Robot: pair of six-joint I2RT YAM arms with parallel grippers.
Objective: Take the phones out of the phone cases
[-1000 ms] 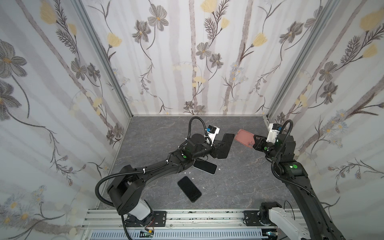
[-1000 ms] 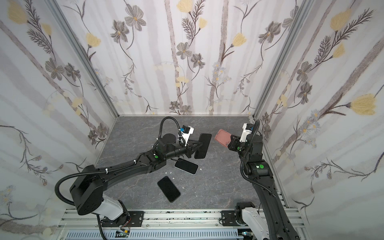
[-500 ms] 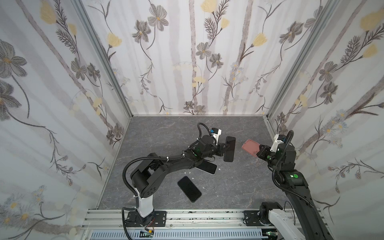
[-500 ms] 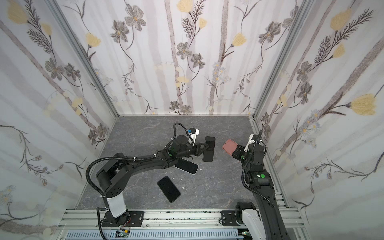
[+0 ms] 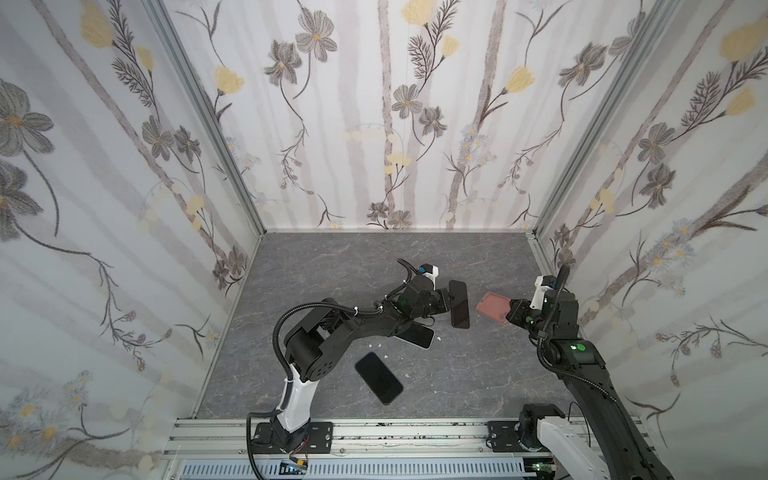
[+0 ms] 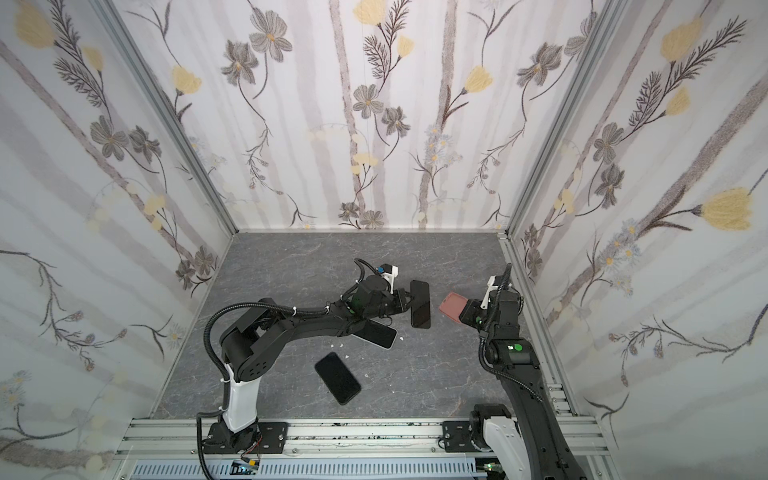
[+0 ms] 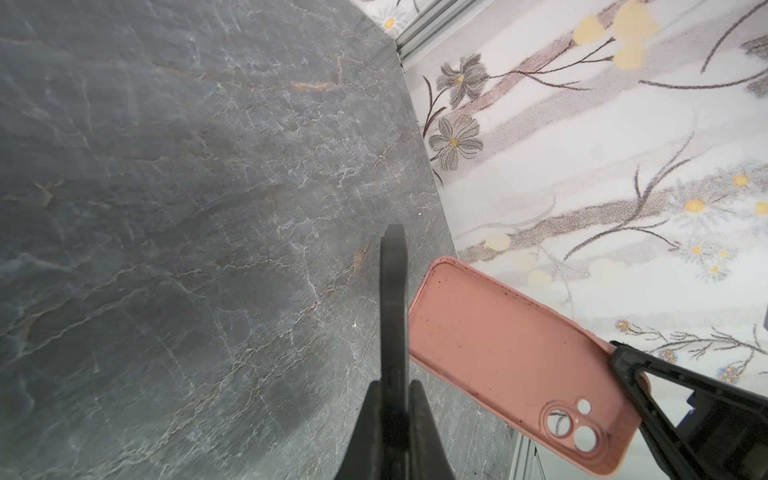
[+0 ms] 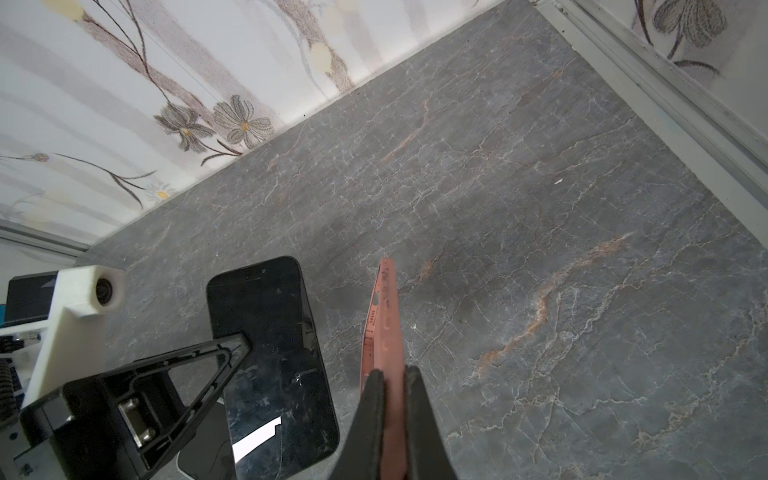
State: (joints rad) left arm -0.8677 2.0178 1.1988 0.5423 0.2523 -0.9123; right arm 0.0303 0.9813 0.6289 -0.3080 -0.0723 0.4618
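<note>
Left wrist view: the left end effector [image 7: 394, 386] is clenched on a slim black smartphone [image 7: 392, 291], seen edge-on and fully out of the empty pink silicone phone case [image 7: 498, 345]. The right end effector [image 8: 394, 373] grips that case by one end. In both top views the two are held just apart above the grey marbled surface [image 5: 332, 266], where a bare black phone [image 5: 378, 377] and a white-edged phone [image 5: 419, 336] lie.

phone [image 5: 459, 303] [image 5: 378, 377] [image 5: 422, 336]: 3 | phone case [image 5: 493, 306]: 1 | arm [image 5: 332, 328] [image 5: 582, 353]: 2
</note>
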